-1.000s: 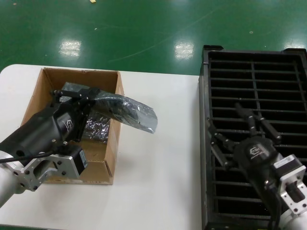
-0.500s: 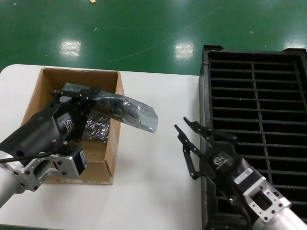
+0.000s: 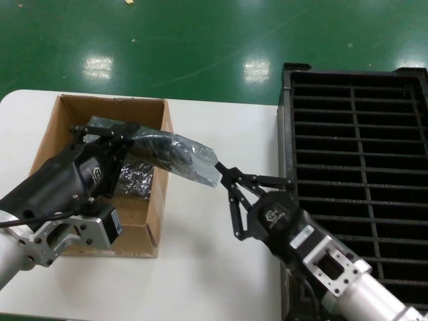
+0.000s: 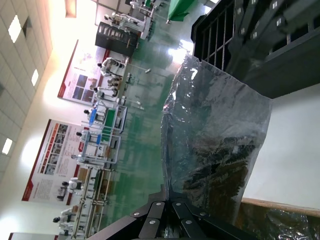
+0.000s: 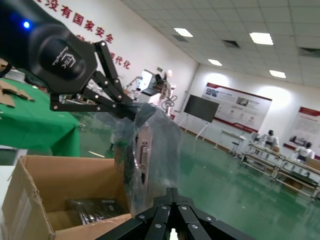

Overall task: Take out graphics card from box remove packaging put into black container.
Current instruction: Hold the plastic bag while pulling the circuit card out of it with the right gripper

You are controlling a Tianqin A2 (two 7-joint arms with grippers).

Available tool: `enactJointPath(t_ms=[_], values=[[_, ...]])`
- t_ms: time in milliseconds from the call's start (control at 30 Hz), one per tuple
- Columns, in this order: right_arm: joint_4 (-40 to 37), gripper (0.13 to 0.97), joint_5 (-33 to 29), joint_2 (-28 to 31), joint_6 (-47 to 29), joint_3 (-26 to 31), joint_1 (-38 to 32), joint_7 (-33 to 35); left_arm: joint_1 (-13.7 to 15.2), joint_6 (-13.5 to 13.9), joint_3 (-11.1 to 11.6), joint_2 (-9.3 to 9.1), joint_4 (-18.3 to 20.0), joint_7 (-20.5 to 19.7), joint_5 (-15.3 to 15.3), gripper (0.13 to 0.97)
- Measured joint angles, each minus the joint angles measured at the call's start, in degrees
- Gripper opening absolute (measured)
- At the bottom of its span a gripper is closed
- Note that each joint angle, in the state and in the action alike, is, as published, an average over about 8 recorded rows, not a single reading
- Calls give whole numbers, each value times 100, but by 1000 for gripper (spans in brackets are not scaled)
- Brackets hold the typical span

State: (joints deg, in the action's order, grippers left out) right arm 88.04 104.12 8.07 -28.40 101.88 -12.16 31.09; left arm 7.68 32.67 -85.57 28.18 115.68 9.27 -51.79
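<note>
**Clerk:** Item one, where does it sit?

**Me:** The graphics card (image 5: 142,155), sealed inside the packaging (image 3: 179,155). My left claw (image 3: 115,138) is clamped on one end of the bag above the box (image 3: 152,224), which stands at the bench's (image 3: 207,267) left side. The bag's free end juts past the box's right wall, out over the bench toward the black container (image 3: 358,127) on the right edge.

**Clerk:** Handling notes for the wrapper?

**Me:** Shiny, crinkled, translucent film. I judge it slick and soft; it sags a little at the free end and would slide under a loose pinch. Light in itself.

**Clerk:** And the contents?

**Me:** The right wrist view shows a metal end bracket with a connector through the film. I take the card for stiff, thin and fragile: edges and bracket bear a grip, the component faces should not be squeezed.

**Clerk:** Second claw?

**Me:** My right claw (image 3: 231,180) is closed on the bag's free end, above the bench between box and black container.

**Clerk:** Recommended hold?

**Me:** Right claw on the loose film at the open end only, left claw keeping the card's weight, then draw apart slowly so the bag slips off without bending the board.

**Clerk:** Other stock?

**Me:** More bagged pieces (image 3: 137,179) lie in the box bottom.
</note>
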Motion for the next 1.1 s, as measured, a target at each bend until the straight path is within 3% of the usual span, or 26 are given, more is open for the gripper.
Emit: enactJointPath(t_ms=[767,1100], values=[[-1301,134,73,214,-886,536,-1471,-714,0,0,0,0,0,0,0,140],[-1532,144,96,238,-1198,680,-1683,-789,0,0,0,0,0,0,0,140]])
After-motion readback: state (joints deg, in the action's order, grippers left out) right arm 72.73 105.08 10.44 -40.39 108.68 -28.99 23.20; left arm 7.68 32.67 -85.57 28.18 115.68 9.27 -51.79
